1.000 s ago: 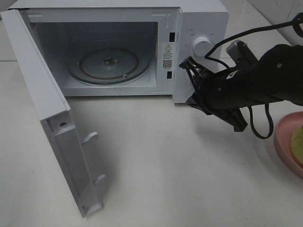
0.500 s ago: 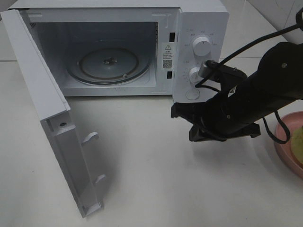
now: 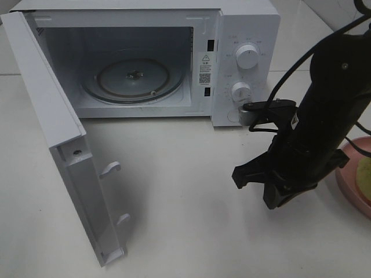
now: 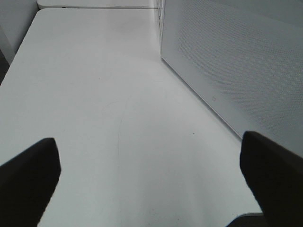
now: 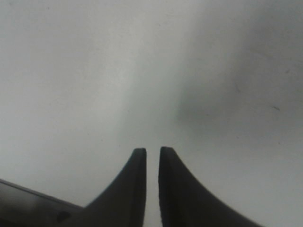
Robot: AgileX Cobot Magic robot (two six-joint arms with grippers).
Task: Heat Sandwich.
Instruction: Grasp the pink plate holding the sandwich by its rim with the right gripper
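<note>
The sandwich [image 3: 366, 177] shows only as a pale yellow-green patch at the right edge of the exterior view, lying on a round pink plate [image 3: 346, 168]; the frame cuts off most of both. My right gripper [image 3: 273, 200] points down at the table in front of the microwave's control panel, left of the plate. In the right wrist view its fingers [image 5: 170, 189] stand a narrow slit apart with nothing between them, over bare table. My left gripper [image 4: 151, 184] is wide open and empty above the table beside the microwave's perforated side wall [image 4: 236, 61].
The white microwave [image 3: 246, 29] stands at the back with its door [image 3: 52, 121] swung fully open to the left. Its glass turntable [image 3: 133, 78] is bare. Two knobs [image 3: 247, 57] and a button sit on the right panel. The right arm's cable hangs near the panel.
The right arm swung away from the microwave's panel, down and to the right, and now points at the table. Its fingers have parted slightly. The left arm has not moved.
</note>
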